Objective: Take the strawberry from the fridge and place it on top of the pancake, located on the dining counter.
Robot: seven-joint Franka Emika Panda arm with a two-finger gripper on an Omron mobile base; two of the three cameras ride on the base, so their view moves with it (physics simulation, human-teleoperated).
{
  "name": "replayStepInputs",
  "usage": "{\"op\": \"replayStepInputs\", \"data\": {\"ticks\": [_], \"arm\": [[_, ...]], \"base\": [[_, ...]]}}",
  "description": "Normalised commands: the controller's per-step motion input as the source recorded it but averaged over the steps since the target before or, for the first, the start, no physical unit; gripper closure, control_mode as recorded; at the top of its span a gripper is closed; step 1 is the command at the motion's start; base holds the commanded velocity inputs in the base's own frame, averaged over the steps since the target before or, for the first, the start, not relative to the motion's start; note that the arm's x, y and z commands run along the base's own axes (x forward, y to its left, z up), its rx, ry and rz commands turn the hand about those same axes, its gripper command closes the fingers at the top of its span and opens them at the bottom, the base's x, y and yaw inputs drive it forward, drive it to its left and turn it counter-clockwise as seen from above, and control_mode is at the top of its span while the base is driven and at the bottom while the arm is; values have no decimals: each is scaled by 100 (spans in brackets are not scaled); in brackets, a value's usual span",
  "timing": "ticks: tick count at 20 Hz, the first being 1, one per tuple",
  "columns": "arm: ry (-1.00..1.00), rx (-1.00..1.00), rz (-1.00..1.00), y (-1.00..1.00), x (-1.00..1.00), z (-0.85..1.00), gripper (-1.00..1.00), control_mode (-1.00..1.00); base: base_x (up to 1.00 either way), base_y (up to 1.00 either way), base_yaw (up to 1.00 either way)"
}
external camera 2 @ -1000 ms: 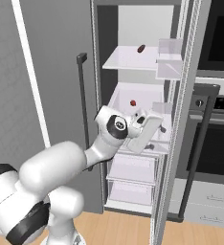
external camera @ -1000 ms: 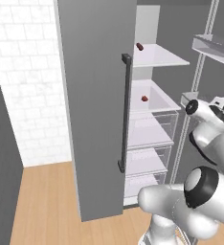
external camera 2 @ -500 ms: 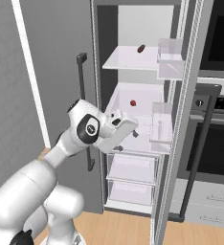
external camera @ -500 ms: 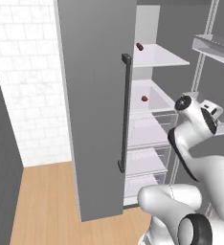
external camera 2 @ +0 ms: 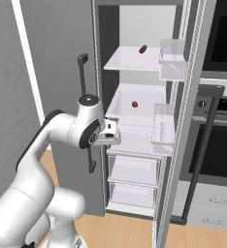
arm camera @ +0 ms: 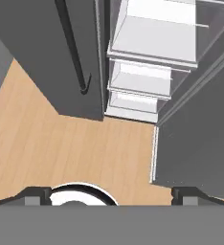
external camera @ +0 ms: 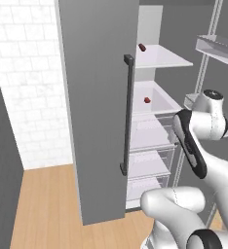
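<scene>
Fingers (arm camera: 35, 195) of my gripper (arm camera: 111, 196) spread wide, holding nothing, before the open fridge (external camera 2: 135, 29); strawberry (external camera 2: 134, 104) on its shelf; no readable writing.

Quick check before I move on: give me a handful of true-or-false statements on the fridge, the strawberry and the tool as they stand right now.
1. The fridge stands with its doors open. True.
2. The strawberry is held in the tool. False: it lies on a white shelf, and the tool is open and holds nothing.
3. A darker maroon item lies on the shelf above the strawberry. True.
4. The tool points up at the top shelf. False: the hand view looks down at the wooden floor and the lower drawers.
5. The strawberry is in a clear drawer. False: it lies on an open shelf above the drawers.
</scene>
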Motion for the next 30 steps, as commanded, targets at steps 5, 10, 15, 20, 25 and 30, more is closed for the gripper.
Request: {"op": "replayStepInputs", "data": {"ticks": [5, 10, 15, 20, 25, 30], "arm": [[0, 29, -18, 60, -29, 0, -100, -100], [11, -19, -36, 46, -20, 4, -100, -100], [10, -10, -36, 2, -1, -30, -100, -100], [0, 0, -5, 0, 0, -21, -100, -100], [0, 0, 0, 0, 0, 0, -100, -100], [0, 0, 0, 0, 0, 0, -100, 100]], "base": [[0, 0, 0], [0, 0, 0], [0, 0, 0], [0, 0, 0], [0, 0, 0], [0, 0, 0]]}}
